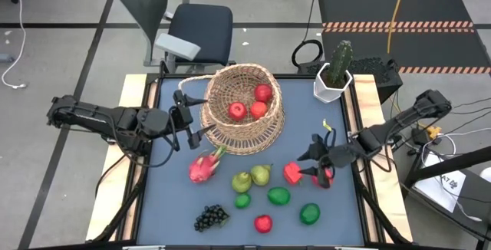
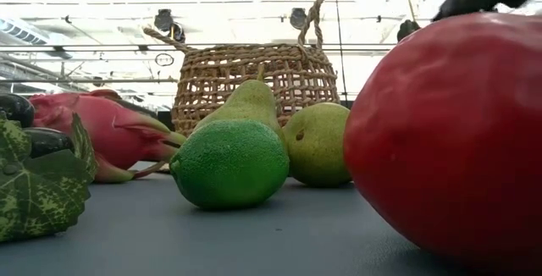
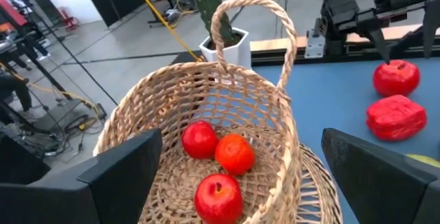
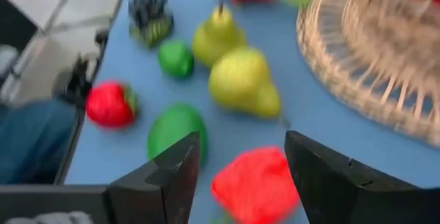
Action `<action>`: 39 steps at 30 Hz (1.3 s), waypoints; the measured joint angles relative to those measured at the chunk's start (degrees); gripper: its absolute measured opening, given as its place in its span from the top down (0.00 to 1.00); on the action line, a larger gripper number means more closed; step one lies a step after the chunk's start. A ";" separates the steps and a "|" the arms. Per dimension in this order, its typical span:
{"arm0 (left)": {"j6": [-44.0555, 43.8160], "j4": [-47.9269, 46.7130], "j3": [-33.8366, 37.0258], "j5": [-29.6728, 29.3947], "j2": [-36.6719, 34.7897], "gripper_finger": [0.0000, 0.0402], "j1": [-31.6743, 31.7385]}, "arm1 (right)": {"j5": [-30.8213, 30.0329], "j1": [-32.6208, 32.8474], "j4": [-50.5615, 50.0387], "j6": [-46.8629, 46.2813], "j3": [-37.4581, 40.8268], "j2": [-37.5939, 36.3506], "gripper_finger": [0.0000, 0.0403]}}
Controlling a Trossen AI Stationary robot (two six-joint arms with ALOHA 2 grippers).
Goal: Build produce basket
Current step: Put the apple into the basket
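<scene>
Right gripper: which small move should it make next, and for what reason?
Probably lower the right gripper onto the red fruit and close. Its fingers are open, and the fruit lies below them, not yet gripped. The basket already holds three red fruits, and the left gripper, open, is at its rim.

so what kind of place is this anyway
Probably a robotics lab or workshop: a blue-topped table on a bare floor, hazard-striped matting, loose cables, and an office chair beside the rig.
</scene>
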State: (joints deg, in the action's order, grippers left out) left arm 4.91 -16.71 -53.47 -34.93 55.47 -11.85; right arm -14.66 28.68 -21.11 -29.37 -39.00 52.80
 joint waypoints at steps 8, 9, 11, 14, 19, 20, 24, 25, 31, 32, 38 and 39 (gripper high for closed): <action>-0.36 0.00 0.00 0.19 0.01 0.01 -1.19 | 3.69 6.86 -6.36 -6.40 0.00 -0.02 0.56; -0.37 0.00 0.00 0.17 0.01 0.01 -1.19 | 4.52 7.56 -6.80 -6.94 0.00 -0.05 0.56; -0.45 0.00 0.00 0.16 0.01 0.01 -1.16 | 4.75 9.10 -7.95 -7.86 0.00 -0.16 0.58; -0.59 0.00 0.00 0.16 0.01 0.01 -1.16 | 4.73 11.08 -10.16 -9.90 0.00 -0.41 0.60; -0.77 0.02 0.00 0.16 0.01 0.01 -1.16 | 4.40 13.29 -14.28 -13.17 0.02 -0.42 0.61; -0.87 0.02 0.00 0.16 0.01 0.01 -1.16 | 4.40 13.56 -15.03 -13.39 0.02 -0.42 0.61; -0.96 0.04 0.00 0.16 0.01 0.01 -1.16 | 4.12 14.26 -16.82 -13.48 0.02 -0.42 0.62; -0.96 0.02 0.00 0.16 0.01 0.01 -1.16 | 4.06 14.26 -17.49 -13.49 0.02 -0.39 0.62; -1.13 0.04 0.00 0.16 0.01 0.01 -1.16 | 3.91 14.26 -19.17 -13.49 0.05 -0.39 0.62; -1.14 0.04 0.00 0.16 0.01 0.01 -1.16 | 3.90 14.26 -19.08 -13.50 0.22 -0.39 0.62; -1.16 0.11 0.00 0.39 0.01 0.01 -1.16 | 4.26 14.25 -19.07 -16.29 3.43 -0.37 0.62; -1.16 0.13 0.00 0.40 0.01 0.01 -1.16 | 4.30 14.24 -19.04 -16.46 3.83 -0.37 0.62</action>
State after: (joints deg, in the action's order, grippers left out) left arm 3.75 -16.58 -53.47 -34.52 55.48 -13.02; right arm -10.36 42.92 -40.15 -45.82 -35.17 52.42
